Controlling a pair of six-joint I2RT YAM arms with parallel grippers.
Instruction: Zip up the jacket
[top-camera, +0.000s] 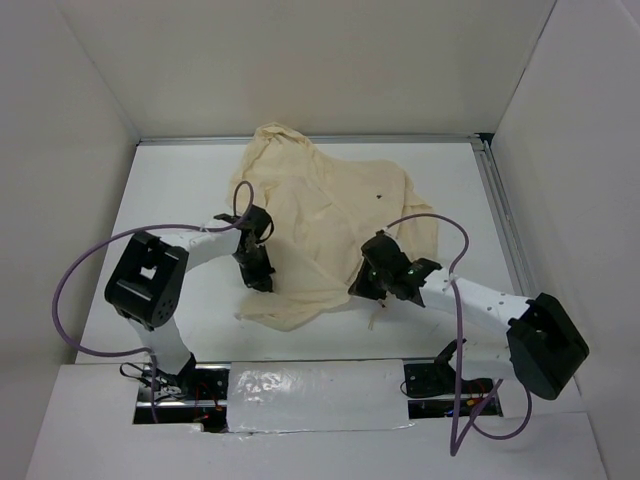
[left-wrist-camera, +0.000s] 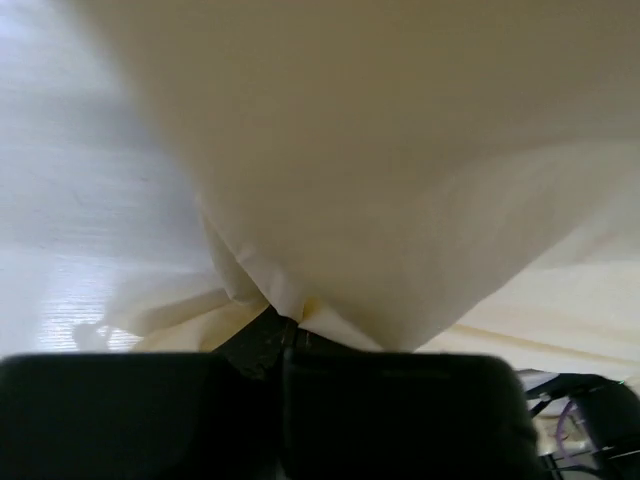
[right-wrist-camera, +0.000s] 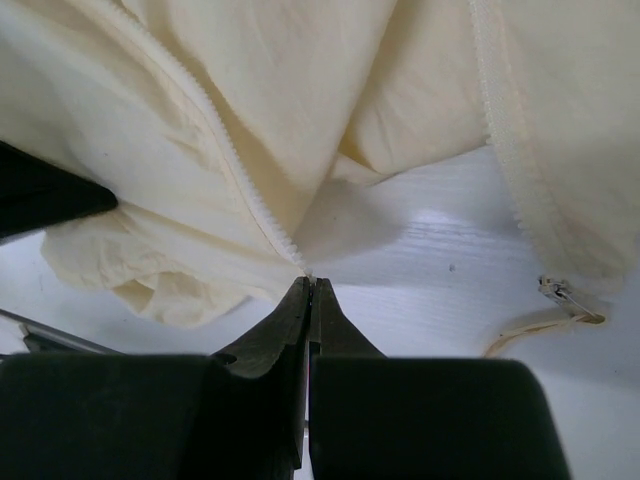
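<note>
The cream jacket (top-camera: 320, 215) lies crumpled and unzipped on the white table, its hem toward the arms. My left gripper (top-camera: 259, 277) is shut on a fold of the jacket's left hem edge (left-wrist-camera: 300, 300), with fabric draping over the view. My right gripper (right-wrist-camera: 312, 283) is shut on the bottom end of one zipper row (right-wrist-camera: 250, 190); in the top view it (top-camera: 372, 290) sits at the jacket's right hem. The other zipper row (right-wrist-camera: 510, 150) hangs at the right, with the slider and pull (right-wrist-camera: 558, 292) at its lower end, apart from my fingers.
White walls enclose the table (top-camera: 170, 200) on three sides. A metal rail (top-camera: 500, 215) runs along the right edge. Purple cables (top-camera: 80, 270) loop beside both arms. A cream drawstring (right-wrist-camera: 540, 325) lies on the table near the slider.
</note>
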